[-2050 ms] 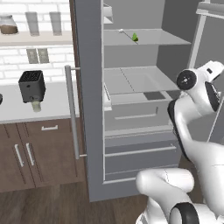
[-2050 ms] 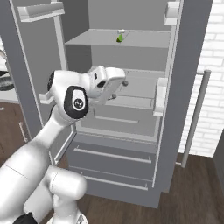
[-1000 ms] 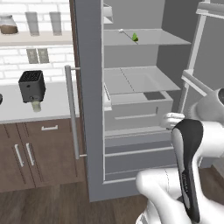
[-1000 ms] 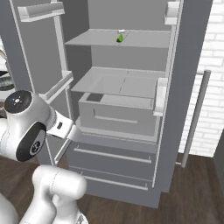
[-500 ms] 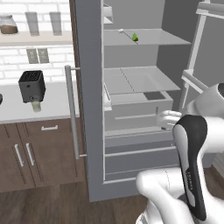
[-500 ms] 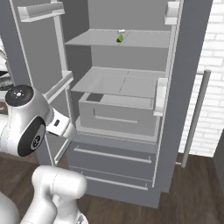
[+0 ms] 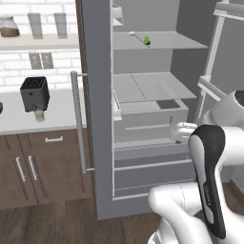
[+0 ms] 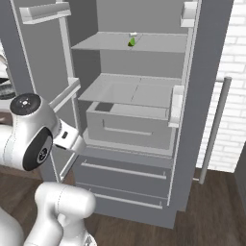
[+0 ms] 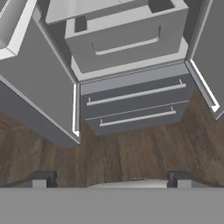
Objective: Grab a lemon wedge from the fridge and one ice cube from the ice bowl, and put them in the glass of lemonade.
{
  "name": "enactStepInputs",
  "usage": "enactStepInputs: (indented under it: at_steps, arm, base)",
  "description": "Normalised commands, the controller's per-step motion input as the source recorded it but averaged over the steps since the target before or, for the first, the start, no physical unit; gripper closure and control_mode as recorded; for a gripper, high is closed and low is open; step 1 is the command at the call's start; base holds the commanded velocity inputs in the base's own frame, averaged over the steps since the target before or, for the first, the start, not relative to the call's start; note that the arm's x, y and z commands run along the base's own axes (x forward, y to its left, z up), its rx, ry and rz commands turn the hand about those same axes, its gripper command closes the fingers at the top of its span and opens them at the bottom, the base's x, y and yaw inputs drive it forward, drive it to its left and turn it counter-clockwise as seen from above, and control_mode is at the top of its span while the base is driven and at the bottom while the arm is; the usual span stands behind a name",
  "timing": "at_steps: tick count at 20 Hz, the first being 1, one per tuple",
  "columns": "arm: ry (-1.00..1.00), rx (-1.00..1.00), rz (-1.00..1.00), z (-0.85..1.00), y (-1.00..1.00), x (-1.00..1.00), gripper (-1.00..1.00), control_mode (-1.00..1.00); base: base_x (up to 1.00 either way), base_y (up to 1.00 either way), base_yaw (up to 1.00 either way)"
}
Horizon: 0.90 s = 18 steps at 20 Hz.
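Over the last two seconds the arm had folded back and down from the open fridge (image 7: 143,114), leaving its empty gripper (image 9: 111,181), jaws spread wide, aimed at the fridge's lower drawers and the floor. The lemon wedge (image 7: 147,41) lay untouched on the top shelf, so the reach had yet to begin. Both doors stood wide, leaving clear room above the pulled-out crisper bin (image 8: 129,126).

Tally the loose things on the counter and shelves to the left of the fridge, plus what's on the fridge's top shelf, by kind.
Lemon wedge: 1
Black toaster: 1
Glass of lemonade: 1
Tall clear glasses: 2
Jar: 1
Total: 6
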Motion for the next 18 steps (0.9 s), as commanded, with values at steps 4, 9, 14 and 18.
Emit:
enactStepInputs:
  at_steps: [4,9,14,18]
  arm:
    - [0.00,0.00,0.00,0.00,0.12,0.00,-1.00,-1.00]
    - [0.00,-0.01,0.00,-0.03,0.19,0.00,-1.00,-1.00]
    - [0.00,0.00,0.00,0.00,0.01,0.00,-1.00,-1.00]
    - [0.00,0.00,0.00,0.00,0.00,-0.01,-1.00,-1.00]
  base:
    - [0.00,0.00,0.00]
    - [0.00,0.00,0.00]
    - [0.00,0.00,0.00]
    - [0.00,0.00,0.00]
